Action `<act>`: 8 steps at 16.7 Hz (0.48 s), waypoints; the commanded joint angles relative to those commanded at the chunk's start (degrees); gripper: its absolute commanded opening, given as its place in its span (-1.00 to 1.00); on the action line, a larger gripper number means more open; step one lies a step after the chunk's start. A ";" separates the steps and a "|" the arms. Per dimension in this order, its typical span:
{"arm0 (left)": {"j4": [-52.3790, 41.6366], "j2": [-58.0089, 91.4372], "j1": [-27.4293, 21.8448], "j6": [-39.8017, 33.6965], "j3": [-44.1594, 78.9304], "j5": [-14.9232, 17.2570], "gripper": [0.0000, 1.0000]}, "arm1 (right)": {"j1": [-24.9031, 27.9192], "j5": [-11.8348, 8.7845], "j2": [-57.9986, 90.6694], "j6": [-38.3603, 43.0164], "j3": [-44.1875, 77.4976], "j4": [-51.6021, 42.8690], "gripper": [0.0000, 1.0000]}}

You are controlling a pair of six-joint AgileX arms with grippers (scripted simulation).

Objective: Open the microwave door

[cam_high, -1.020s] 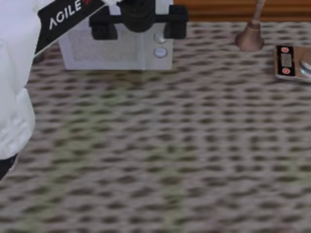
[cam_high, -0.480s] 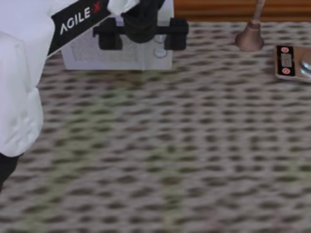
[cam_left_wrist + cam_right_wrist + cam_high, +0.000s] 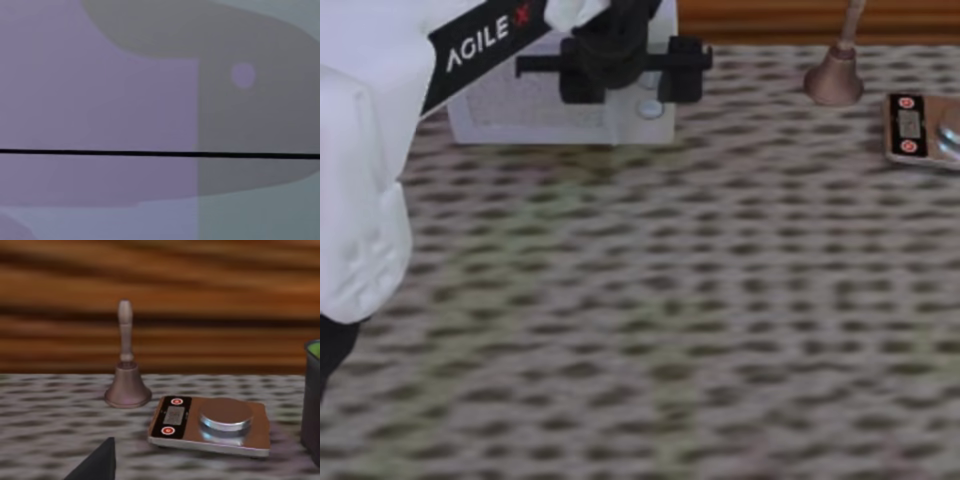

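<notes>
At the far left of the table sits the microwave, door shut; left gripper right at its front, fingers spread a little around the handle, or so it seems; best to pinch firmly, then pull slowly in a curve; right arm out of sight.

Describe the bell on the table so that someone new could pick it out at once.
Start at the microwave at the table's far left, then look right along the back edge. The bell stands upright beside a flat kitchen scale; only the bell is brownish, flared, with a tall slim handle.
</notes>
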 joint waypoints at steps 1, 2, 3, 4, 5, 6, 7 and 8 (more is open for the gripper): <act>0.00 0.00 0.00 0.00 0.00 0.00 -0.96 | 0.00 0.00 0.00 0.00 0.00 0.00 1.00; 0.00 0.00 0.00 0.00 0.00 0.00 -1.00 | 0.00 0.00 0.00 0.00 0.00 0.00 1.00; 0.00 0.00 0.00 0.00 0.00 0.00 -1.00 | 0.00 0.00 0.00 0.00 0.00 0.00 1.00; 0.00 0.00 0.00 0.00 0.00 0.00 -1.00 | 0.00 0.00 0.00 0.00 0.00 0.00 1.00; 0.00 0.00 0.00 0.00 0.00 0.00 -1.00 | 0.00 0.00 0.00 0.00 0.00 0.00 1.00; 0.00 0.00 0.00 0.00 0.00 0.00 -1.00 | 0.00 0.00 0.00 0.00 0.00 0.00 1.00; 0.00 0.00 0.00 0.00 0.00 0.00 -1.00 | 0.00 0.00 0.00 0.00 0.00 0.00 1.00; 0.00 0.00 0.00 0.00 0.00 0.00 -1.00 | 0.00 0.00 0.00 0.00 0.00 0.00 1.00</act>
